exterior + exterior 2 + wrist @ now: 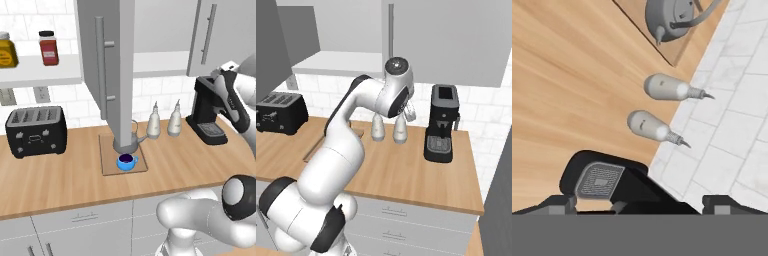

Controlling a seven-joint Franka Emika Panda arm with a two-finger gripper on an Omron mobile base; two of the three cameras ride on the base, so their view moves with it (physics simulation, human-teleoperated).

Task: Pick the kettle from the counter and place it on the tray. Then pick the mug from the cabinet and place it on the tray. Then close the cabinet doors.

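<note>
Kettle (125, 141) and mug (126, 161) sit on the tray (107, 165). Your claw (639, 202) hangs apart, empty. Left cabinet door remains open.

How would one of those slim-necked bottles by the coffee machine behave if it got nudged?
The bottle is tall with a narrow neck, so it would probably tip easily. Its rounded body suggests it might then roll along the counter. It looks light, though that is a guess.

One kettle (127, 143), one mug (126, 162), two bottles (153, 125) (whitish), two spice jars (49, 48), one toaster (36, 131)
</note>
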